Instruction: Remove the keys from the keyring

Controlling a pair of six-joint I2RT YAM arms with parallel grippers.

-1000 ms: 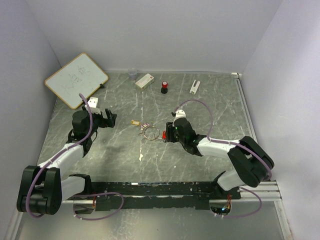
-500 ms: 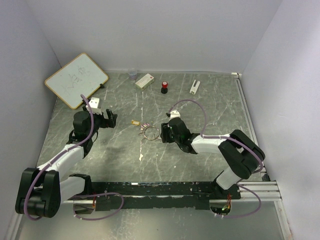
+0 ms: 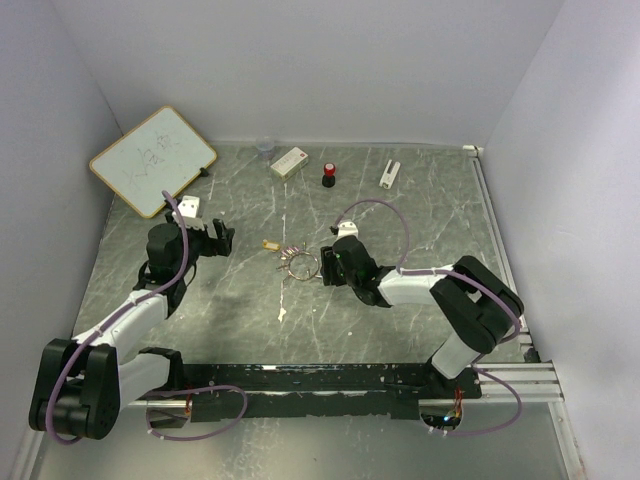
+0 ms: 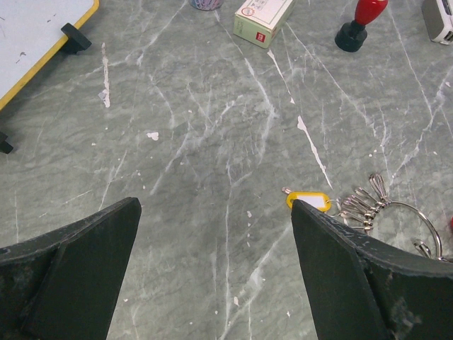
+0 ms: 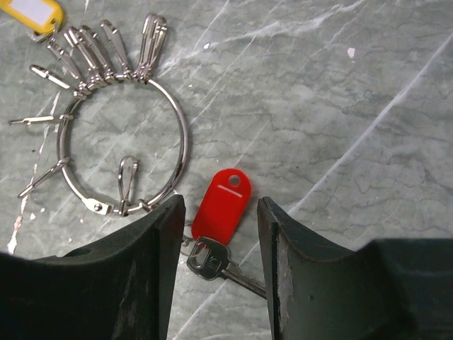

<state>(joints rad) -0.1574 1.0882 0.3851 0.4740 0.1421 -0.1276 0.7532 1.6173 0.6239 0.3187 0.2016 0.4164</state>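
Grey-green marbled tabletop [image 3: 430, 220], pale walls on three sides. At ten o'clock, tilted whiteboard [image 3: 152, 160]; near its five o'clock, left gripper [image 3: 220, 236], fingers spread wide, empty. Along twelve o'clock edge: clear cup [image 3: 265, 148], small box [image 3: 289, 162], red-topped black knob [image 3: 328, 176], white stick [image 3: 389, 174], all well apart from the keyring [image 3: 303, 265] lying flat near centre. Yellow-tagged key [image 5: 32, 13] at ring's eleven o'clock, slim silver pieces [image 5: 106, 49] fanned along its top. Clear only from right wrist: red-tagged key [image 5: 221, 202] just outside ring at five o'clock, between half-spread right gripper [image 5: 221, 212] fingers, not pinched. From above, mostly hidden under that gripper.
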